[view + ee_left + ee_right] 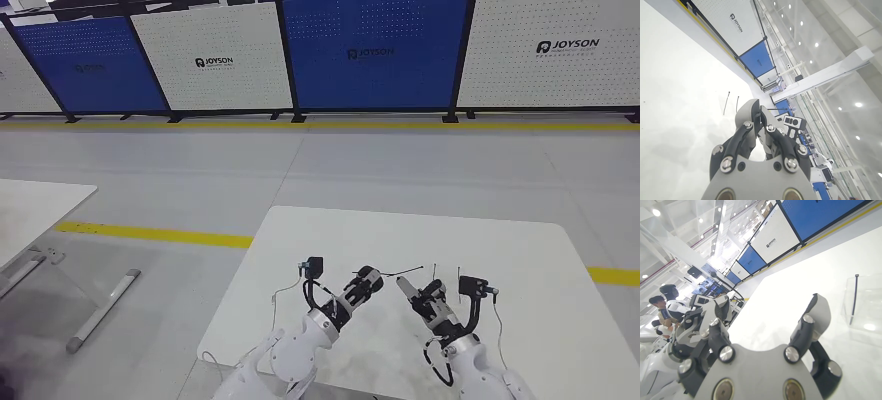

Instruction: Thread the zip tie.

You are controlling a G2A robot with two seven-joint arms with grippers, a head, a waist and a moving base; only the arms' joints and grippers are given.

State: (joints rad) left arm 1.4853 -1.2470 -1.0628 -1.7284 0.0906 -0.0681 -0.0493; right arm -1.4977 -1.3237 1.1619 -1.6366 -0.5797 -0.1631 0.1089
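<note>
Left gripper (759,108) clamped on zip tie (400,272), over table's (500,240) middle. Long axis pointing across at right gripper (768,300), spread wide, empty, just beside far end.

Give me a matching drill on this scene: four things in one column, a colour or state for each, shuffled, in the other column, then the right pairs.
Things:
1. left gripper
2. right gripper
3. zip tie
4. table

Colour or state:
a. white
b. jaws open
c. black
d. jaws shut on the zip tie

Pairs: 1-d; 2-b; 3-c; 4-a
</note>
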